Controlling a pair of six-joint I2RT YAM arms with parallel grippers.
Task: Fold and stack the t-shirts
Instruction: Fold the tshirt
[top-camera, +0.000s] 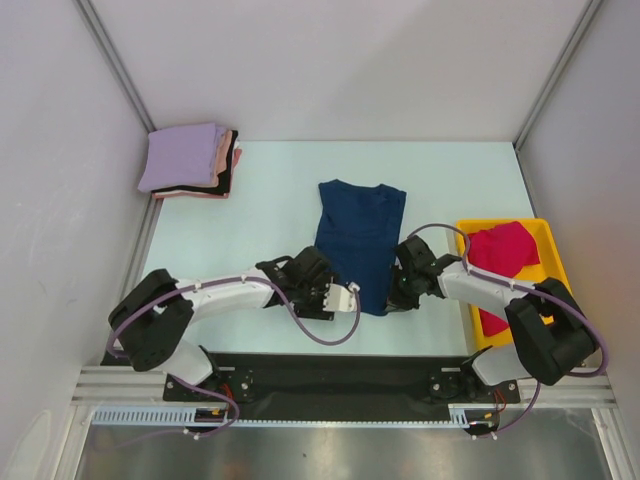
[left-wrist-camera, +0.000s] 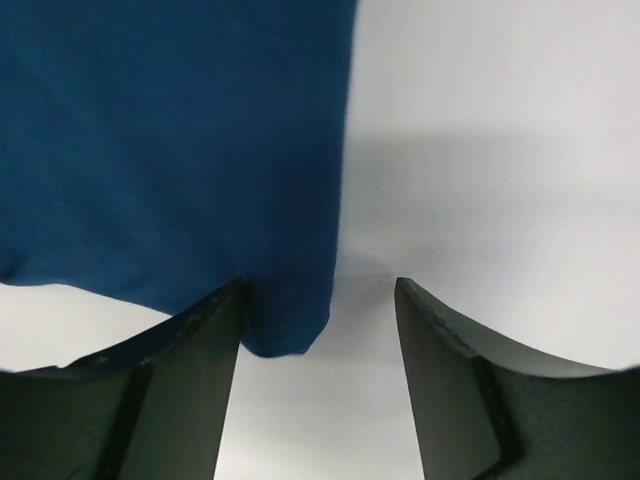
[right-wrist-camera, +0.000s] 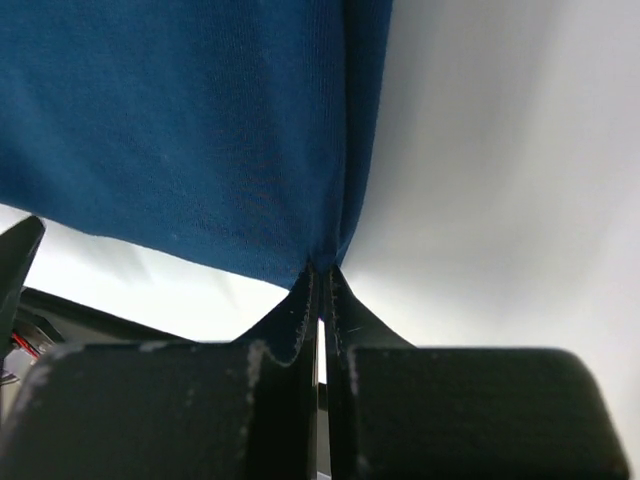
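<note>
The navy blue t-shirt (top-camera: 360, 238) lies folded into a long strip at the middle of the table. My left gripper (top-camera: 350, 292) is open at its near left corner. In the left wrist view (left-wrist-camera: 318, 300) that corner of the shirt (left-wrist-camera: 180, 150) lies between the fingers, against the left finger (left-wrist-camera: 190, 380). My right gripper (top-camera: 398, 295) is shut on the shirt's near right edge. In the right wrist view the pads (right-wrist-camera: 322, 275) pinch the cloth (right-wrist-camera: 200, 130). A crimson t-shirt (top-camera: 500, 248) lies crumpled in the yellow tray (top-camera: 548, 245).
A stack of folded shirts (top-camera: 190, 160), lavender on top with pink and black below, sits at the back left corner. The yellow tray stands at the right edge next to the right arm. White walls enclose the table on three sides.
</note>
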